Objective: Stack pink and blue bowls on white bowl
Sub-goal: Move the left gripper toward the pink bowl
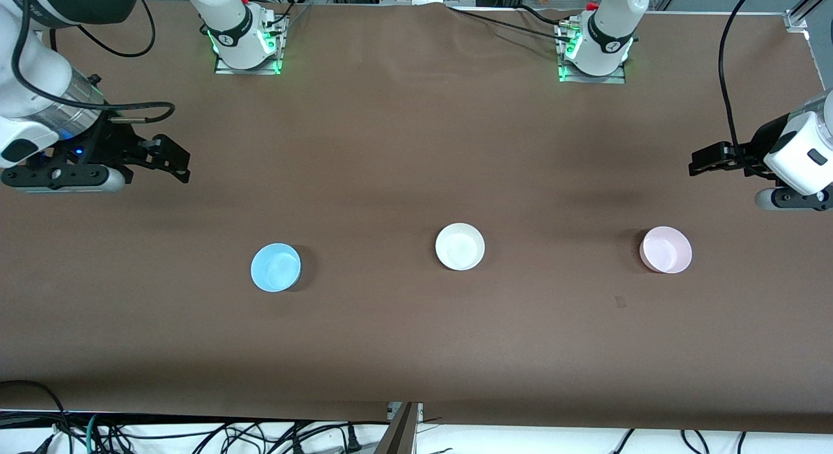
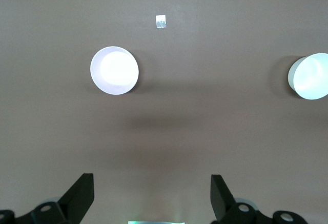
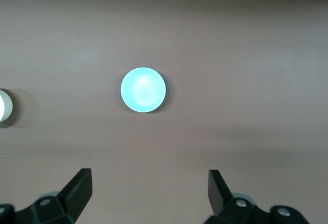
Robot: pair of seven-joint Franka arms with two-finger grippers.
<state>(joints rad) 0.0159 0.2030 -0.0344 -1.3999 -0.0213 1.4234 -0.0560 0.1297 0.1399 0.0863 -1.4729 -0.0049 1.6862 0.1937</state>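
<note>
The light blue bowl sits toward the right arm's end of the table. The white bowl sits in the middle. The pale pink bowl sits toward the left arm's end. All three stand apart and upright. My right gripper is open and empty, up over bare table at its own end. Its wrist view shows the blue bowl and the white bowl's edge. My left gripper is open and empty over bare table at its end. Its wrist view shows the pink bowl and the white bowl.
The brown table carries a small piece of tape nearer the front camera than the pink bowl; it also shows in the left wrist view. The arm bases stand along the table's back edge. Cables hang below the front edge.
</note>
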